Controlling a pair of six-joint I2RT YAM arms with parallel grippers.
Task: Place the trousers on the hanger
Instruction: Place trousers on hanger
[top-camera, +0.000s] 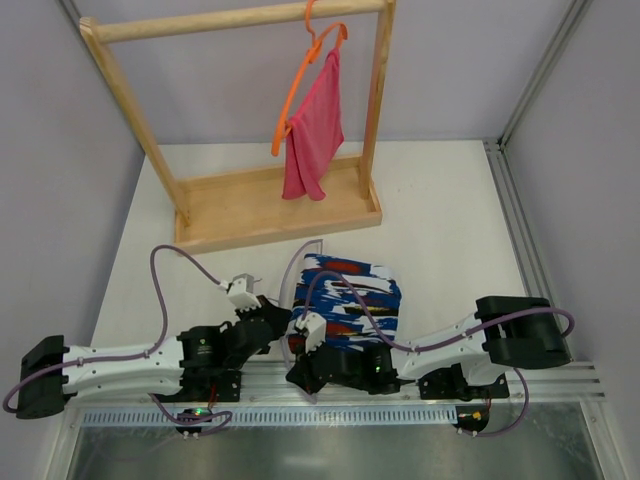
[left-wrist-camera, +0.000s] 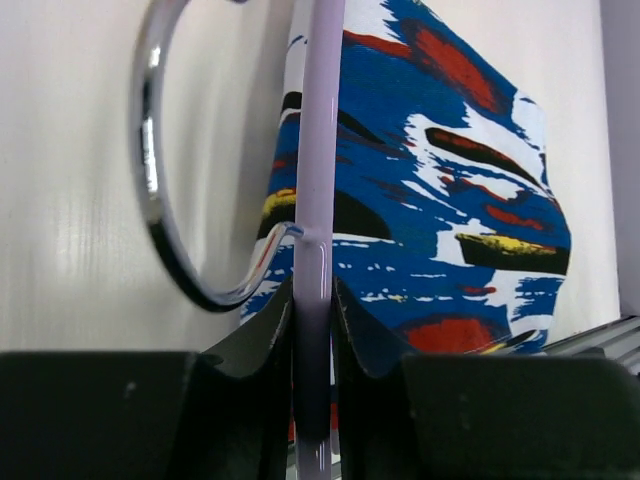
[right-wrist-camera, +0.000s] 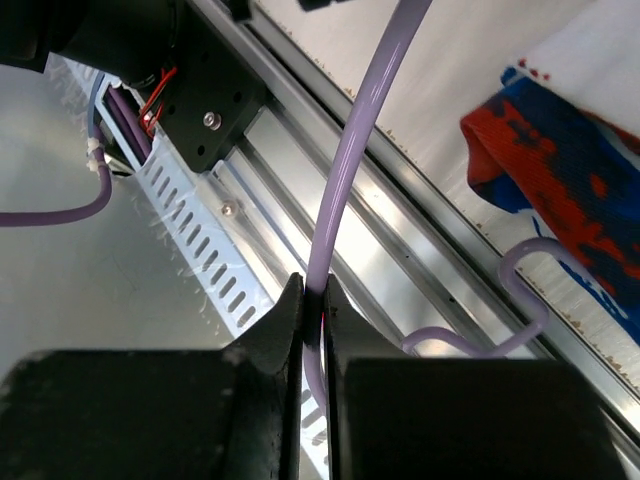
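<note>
The trousers (top-camera: 352, 300), in a blue, white, red and black print, lie folded on the white table in front of the arms. They also show in the left wrist view (left-wrist-camera: 440, 180) and the right wrist view (right-wrist-camera: 565, 170). The pale lilac hanger (top-camera: 289, 277) stands at the trousers' left edge. My left gripper (top-camera: 283, 322) (left-wrist-camera: 313, 290) is shut on the hanger's bar (left-wrist-camera: 318, 150) just below its metal hook (left-wrist-camera: 150, 180). My right gripper (top-camera: 300, 373) (right-wrist-camera: 313, 290) is shut on a curved hanger arm (right-wrist-camera: 345, 170) above the table's near rail.
A wooden rack (top-camera: 270, 205) stands at the back, with an orange hanger (top-camera: 298, 90) carrying a pink cloth (top-camera: 315, 130). An aluminium rail (top-camera: 430, 388) (right-wrist-camera: 300, 200) and slotted cable duct run along the near edge. Purple cables (top-camera: 170, 262) loop over both arms. Grey walls close in both sides.
</note>
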